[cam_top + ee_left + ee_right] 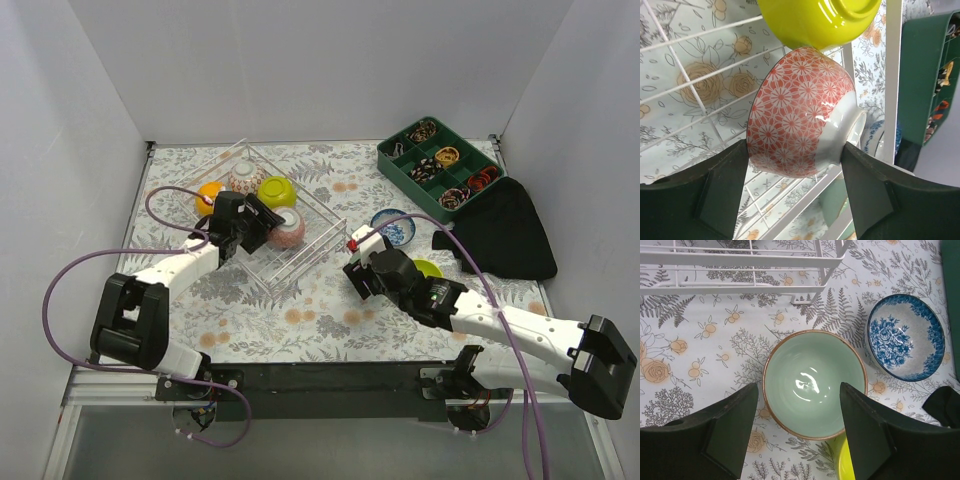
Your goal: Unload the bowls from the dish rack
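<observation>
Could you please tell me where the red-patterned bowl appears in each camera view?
Top external: the red-patterned bowl is left of centre, inside the dish rack, at the left claw.
Left wrist: centre of the frame, between the claw's fingers, under a yellow-green bowl.
Right wrist: not in it.
Shared landmark: the dish rack's white wires, visible in all three.

No readable writing in any view

No letters, numbers, labels or brand marks can be made out. The only markings are ornament: white flowers on the pink-red bowl (800,115), blue roses inside the blue-white bowl (905,337), and printed ferns and roses across the surface (705,355).
</observation>
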`<act>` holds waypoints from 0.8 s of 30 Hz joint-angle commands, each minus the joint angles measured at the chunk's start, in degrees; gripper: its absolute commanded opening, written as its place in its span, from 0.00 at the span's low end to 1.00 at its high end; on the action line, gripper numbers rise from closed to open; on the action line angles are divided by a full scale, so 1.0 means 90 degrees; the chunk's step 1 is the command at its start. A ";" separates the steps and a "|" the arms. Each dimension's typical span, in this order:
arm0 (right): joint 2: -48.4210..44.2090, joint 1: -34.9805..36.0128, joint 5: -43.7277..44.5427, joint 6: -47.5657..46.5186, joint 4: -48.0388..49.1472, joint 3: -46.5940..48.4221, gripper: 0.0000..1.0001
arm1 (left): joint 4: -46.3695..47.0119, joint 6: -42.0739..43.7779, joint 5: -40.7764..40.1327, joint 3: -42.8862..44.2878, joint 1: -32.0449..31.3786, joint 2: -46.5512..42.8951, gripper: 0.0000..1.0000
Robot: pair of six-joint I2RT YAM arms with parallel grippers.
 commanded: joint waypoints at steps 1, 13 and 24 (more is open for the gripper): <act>-0.0165 0.0038 -0.0069 -0.0116 0.0072 0.0374 0.74 | -0.0304 0.1104 -0.0334 0.0482 0.0028 -0.0518 0.22; -0.0400 0.0038 -0.0205 -0.0048 -0.0182 0.0667 0.74 | -0.0831 0.3985 -0.0012 0.1351 0.0008 -0.0733 0.20; -0.0546 -0.0674 -0.1920 -0.0692 -0.0612 0.1116 0.77 | -0.1114 0.7003 0.0390 0.1801 -0.0635 -0.0987 0.21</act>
